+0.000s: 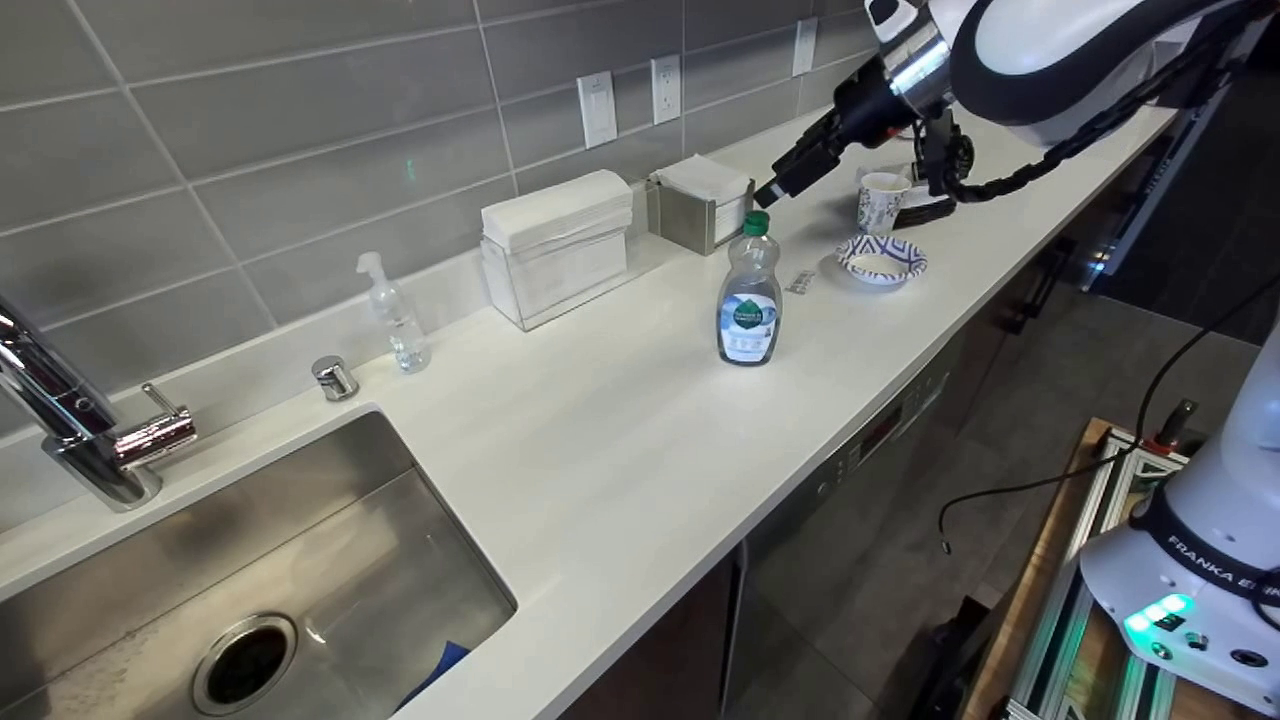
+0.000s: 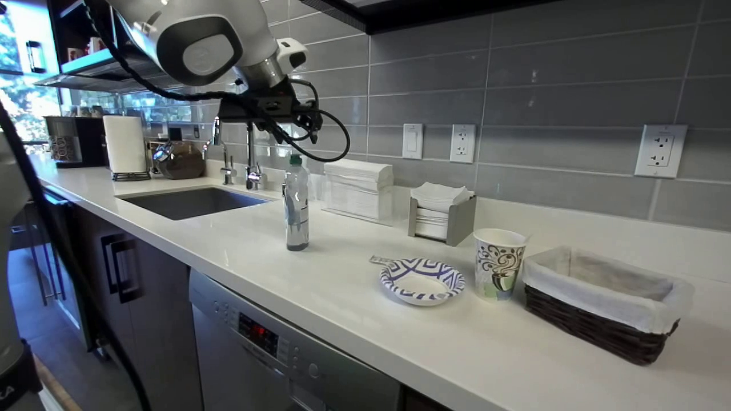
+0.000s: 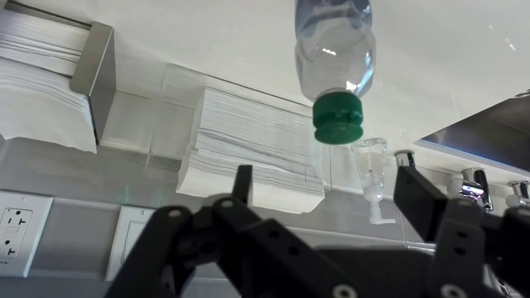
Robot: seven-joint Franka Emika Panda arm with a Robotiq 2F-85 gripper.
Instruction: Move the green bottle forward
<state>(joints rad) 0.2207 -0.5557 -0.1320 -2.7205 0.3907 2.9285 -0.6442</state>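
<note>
The green bottle, clear with a green cap and a blue-and-white label, stands upright on the white counter in both exterior views [image 1: 748,315] [image 2: 297,208]. In the wrist view the green bottle [image 3: 336,62] shows upside down at the top, cap downward in the picture and its base cut off. My gripper [image 1: 768,193] is above and near the cap in an exterior view. In the wrist view my gripper [image 3: 329,190] is open, with nothing between its fingers, and the cap is beyond the fingertips. In an exterior view the fingers are hidden behind the wrist [image 2: 268,108].
A tall white napkin stack [image 1: 560,250] and a square napkin holder [image 1: 732,215] stand along the wall. A patterned bowl [image 2: 422,285], a paper cup [image 2: 498,262] and a lined basket [image 2: 594,334] are farther along. A pump bottle [image 1: 400,325] stands near the sink [image 1: 390,560].
</note>
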